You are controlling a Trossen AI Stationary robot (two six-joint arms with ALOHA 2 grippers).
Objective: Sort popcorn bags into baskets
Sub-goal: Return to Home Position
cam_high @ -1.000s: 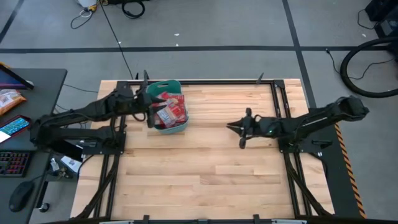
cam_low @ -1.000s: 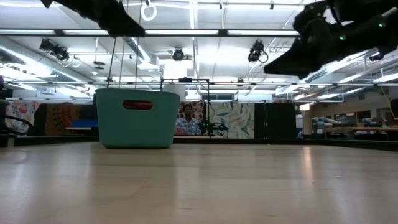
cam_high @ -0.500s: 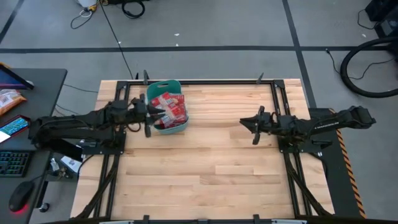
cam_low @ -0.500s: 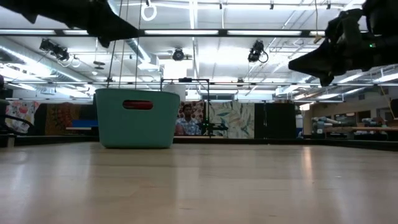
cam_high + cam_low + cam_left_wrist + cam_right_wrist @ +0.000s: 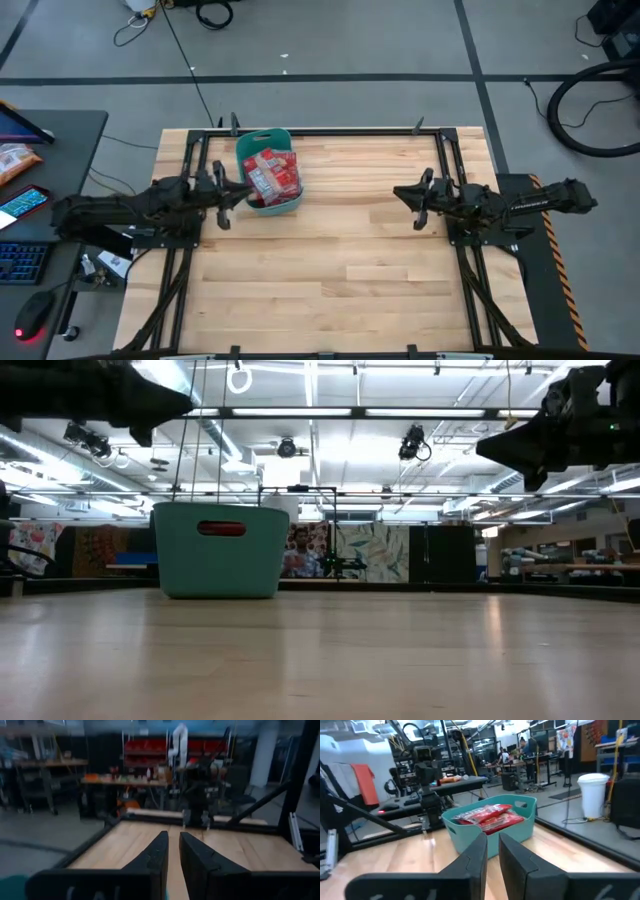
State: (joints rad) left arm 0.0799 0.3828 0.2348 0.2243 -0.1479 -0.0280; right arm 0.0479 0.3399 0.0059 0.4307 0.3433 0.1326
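Observation:
The teal basket (image 5: 275,208) stands on the table's far left part, and it also shows in the low view (image 5: 220,560) and the right wrist view (image 5: 520,832). Several red popcorn bags (image 5: 272,172) lie piled inside it (image 5: 490,816); red shows through the handle cut-out (image 5: 221,529). My left gripper (image 5: 232,192) hovers just left of the basket, shut and empty (image 5: 173,845). My right gripper (image 5: 398,192) hovers above the table's right half, pointing at the basket, shut and empty (image 5: 492,850).
Bare wooden tabletop (image 5: 330,270) spreads between and in front of both arms. A black metal frame (image 5: 330,130) runs along the table's edges. A desk with a keyboard and devices (image 5: 25,215) stands off the table's left side. People show far back in the room (image 5: 298,550).
My left gripper has drawn back from over the basket's left rim toward the table's left edge. My right gripper has pulled back toward the table's right edge. The basket and its bags have stayed in place.

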